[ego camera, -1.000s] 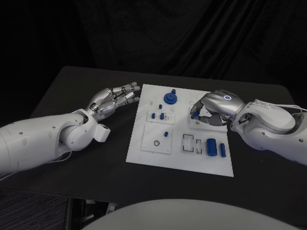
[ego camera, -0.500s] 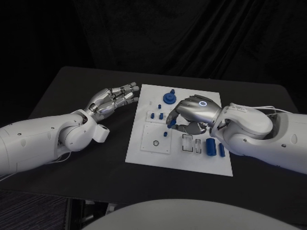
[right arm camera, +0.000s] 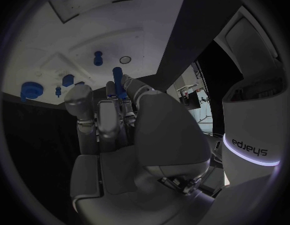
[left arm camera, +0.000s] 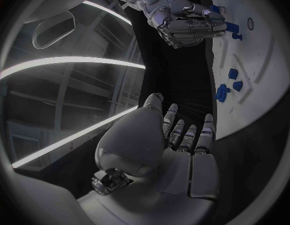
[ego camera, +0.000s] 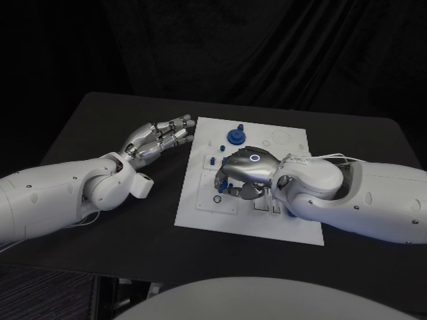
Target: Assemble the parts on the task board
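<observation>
Blue part (right arm camera: 118,78) pinched in right hand (right arm camera: 110,116) fingers (right arm camera: 79,97); above task board (right arm camera: 70,40).

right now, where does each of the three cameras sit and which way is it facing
Head view: on the robot's head, looking down at the task board; both arms enter, left hand beside the board, right hand over it.
Left wrist view: behind the left hand, facing along its fingers to the board's edge; the right hand shows beyond.
Right wrist view: behind the right hand, facing the board, a blue part in its fingers.
Shared: all show the board; the head and left wrist views share both hands.
</observation>
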Controlling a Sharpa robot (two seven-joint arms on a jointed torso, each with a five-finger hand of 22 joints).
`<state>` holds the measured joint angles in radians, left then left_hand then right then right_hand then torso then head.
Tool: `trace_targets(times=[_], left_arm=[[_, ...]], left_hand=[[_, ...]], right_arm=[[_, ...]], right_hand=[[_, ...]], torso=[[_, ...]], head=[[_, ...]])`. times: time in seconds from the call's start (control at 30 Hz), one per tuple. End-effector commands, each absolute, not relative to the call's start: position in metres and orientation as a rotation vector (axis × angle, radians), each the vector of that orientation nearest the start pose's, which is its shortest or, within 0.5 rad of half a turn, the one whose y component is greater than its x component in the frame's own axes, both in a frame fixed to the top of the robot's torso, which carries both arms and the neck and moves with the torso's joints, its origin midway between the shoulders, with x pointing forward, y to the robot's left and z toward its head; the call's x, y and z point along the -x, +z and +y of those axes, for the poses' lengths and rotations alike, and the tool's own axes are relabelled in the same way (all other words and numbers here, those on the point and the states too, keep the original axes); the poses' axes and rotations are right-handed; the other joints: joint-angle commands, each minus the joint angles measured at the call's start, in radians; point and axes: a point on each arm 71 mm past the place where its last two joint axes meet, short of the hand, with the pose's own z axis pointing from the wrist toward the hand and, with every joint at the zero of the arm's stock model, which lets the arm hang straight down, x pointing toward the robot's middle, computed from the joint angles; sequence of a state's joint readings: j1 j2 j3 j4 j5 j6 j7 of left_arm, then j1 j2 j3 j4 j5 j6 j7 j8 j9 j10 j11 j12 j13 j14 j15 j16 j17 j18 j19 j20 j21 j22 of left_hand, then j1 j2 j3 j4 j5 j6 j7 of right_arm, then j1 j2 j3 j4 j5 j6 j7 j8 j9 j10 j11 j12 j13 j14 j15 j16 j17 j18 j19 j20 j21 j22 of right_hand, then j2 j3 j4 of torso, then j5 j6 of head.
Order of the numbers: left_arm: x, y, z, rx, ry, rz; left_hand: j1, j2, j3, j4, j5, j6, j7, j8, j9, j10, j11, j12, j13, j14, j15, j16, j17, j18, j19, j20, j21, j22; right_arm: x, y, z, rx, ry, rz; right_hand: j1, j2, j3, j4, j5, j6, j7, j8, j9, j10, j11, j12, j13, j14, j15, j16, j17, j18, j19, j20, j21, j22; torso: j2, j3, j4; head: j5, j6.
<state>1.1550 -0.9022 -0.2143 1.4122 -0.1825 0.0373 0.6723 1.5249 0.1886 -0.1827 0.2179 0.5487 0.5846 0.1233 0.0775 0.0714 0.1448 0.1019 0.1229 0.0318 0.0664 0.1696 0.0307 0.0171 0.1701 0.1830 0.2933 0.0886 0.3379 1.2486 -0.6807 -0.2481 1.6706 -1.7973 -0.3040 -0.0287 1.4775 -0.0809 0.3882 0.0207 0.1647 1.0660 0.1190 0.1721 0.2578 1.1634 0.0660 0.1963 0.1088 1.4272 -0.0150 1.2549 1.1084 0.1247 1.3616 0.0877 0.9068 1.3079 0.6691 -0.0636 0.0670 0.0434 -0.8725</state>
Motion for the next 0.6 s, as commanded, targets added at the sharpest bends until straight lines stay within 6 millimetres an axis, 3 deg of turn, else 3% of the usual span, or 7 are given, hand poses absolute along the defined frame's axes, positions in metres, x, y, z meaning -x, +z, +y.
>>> trace_targets(times=[0.03, 0.2, 0.27, 0.43, 0.6], left_arm=[[-0.4581, -0.2453, 0.2537, 0.830, -1.765, 1.537], [-0.4585, -0.2455, 0.2521, 0.829, -1.769, 1.540], [-0.4585, -0.2456, 0.2515, 0.829, -1.770, 1.541], [-0.4585, -0.2456, 0.2514, 0.829, -1.771, 1.542], [-0.4585, -0.2457, 0.2520, 0.830, -1.770, 1.544]], left_hand=[[0.006, -0.004, -0.001, -0.004, 0.006, 0.007, 0.003, 0.006, 0.002, -0.001, 0.008, 0.005, 0.001, -0.001, 0.000, 0.002, 0.000, -0.010, 0.004, -0.001, 0.002, -0.001], [0.006, -0.002, 0.001, -0.005, 0.008, 0.009, 0.003, 0.006, 0.002, -0.001, 0.009, 0.005, 0.001, -0.001, 0.000, 0.002, 0.000, -0.010, 0.003, -0.001, 0.002, -0.002], [0.006, -0.002, 0.001, -0.005, 0.008, 0.009, 0.003, 0.006, 0.002, -0.001, 0.009, 0.005, 0.001, -0.001, 0.000, 0.002, 0.000, -0.010, 0.003, -0.001, 0.002, -0.002], [0.006, -0.002, 0.001, -0.005, 0.008, 0.009, 0.003, 0.006, 0.002, -0.001, 0.009, 0.005, 0.001, -0.001, 0.000, 0.002, 0.000, -0.010, 0.003, -0.001, 0.002, -0.002], [0.007, 0.000, 0.002, -0.005, 0.009, 0.008, 0.004, 0.006, 0.002, -0.001, 0.010, 0.005, 0.001, -0.002, 0.000, 0.002, 0.000, -0.010, 0.003, -0.001, 0.002, -0.003]], right_arm=[[-0.4026, -0.2214, -0.0714, 0.870, 0.805, 1.573], [-0.4028, -0.2242, -0.0660, 0.901, 0.796, 1.575], [-0.4029, -0.2256, -0.0652, 0.908, 0.792, 1.578], [-0.4029, -0.2283, -0.0650, 0.916, 0.787, 1.583], [-0.4020, -0.2302, -0.0642, 0.918, 0.790, 1.584]], right_hand=[[0.007, -0.004, 0.007, -0.001, 0.004, -0.002, 0.007, -0.005, -0.001, 0.011, -0.002, -0.005, 0.000, 0.004, 0.001, -0.002, -0.007, -0.013, 0.003, -0.001, -0.006, 0.116], [0.008, -0.005, 0.010, -0.004, 0.004, -0.002, 0.008, -0.007, -0.001, 0.014, -0.002, -0.004, 0.001, 0.003, 0.002, 0.000, -0.003, -0.014, 0.003, 0.000, -0.002, 0.117], [0.007, -0.007, 0.010, -0.005, 0.004, -0.001, 0.008, -0.007, 0.000, 0.016, -0.002, -0.004, 0.002, 0.002, 0.002, -0.002, -0.006, -0.013, 0.002, 0.000, -0.004, 0.116], [0.006, -0.008, 0.010, -0.005, 0.003, -0.001, 0.009, -0.008, 0.000, 0.017, -0.002, -0.004, 0.002, 0.000, 0.002, -0.004, -0.008, -0.013, 0.001, 0.001, -0.005, 0.116], [0.006, -0.008, 0.010, -0.005, 0.003, -0.001, 0.009, -0.008, 0.000, 0.017, -0.002, -0.004, 0.002, 0.000, 0.002, -0.004, -0.008, -0.013, 0.001, 0.001, -0.005, 0.116]], torso=[[0.000, 0.0003, -0.0009], [0.001, -0.0001, 0.0034], [0.001, 0.0005, 0.0002], [0.002, -0.0003, 0.0013], [0.002, -0.0008, -0.0019]], head=[[0.000, 0.000], [-0.006, 0.000], [-0.002, 0.000], [0.001, 0.000], [0.004, 0.000]])
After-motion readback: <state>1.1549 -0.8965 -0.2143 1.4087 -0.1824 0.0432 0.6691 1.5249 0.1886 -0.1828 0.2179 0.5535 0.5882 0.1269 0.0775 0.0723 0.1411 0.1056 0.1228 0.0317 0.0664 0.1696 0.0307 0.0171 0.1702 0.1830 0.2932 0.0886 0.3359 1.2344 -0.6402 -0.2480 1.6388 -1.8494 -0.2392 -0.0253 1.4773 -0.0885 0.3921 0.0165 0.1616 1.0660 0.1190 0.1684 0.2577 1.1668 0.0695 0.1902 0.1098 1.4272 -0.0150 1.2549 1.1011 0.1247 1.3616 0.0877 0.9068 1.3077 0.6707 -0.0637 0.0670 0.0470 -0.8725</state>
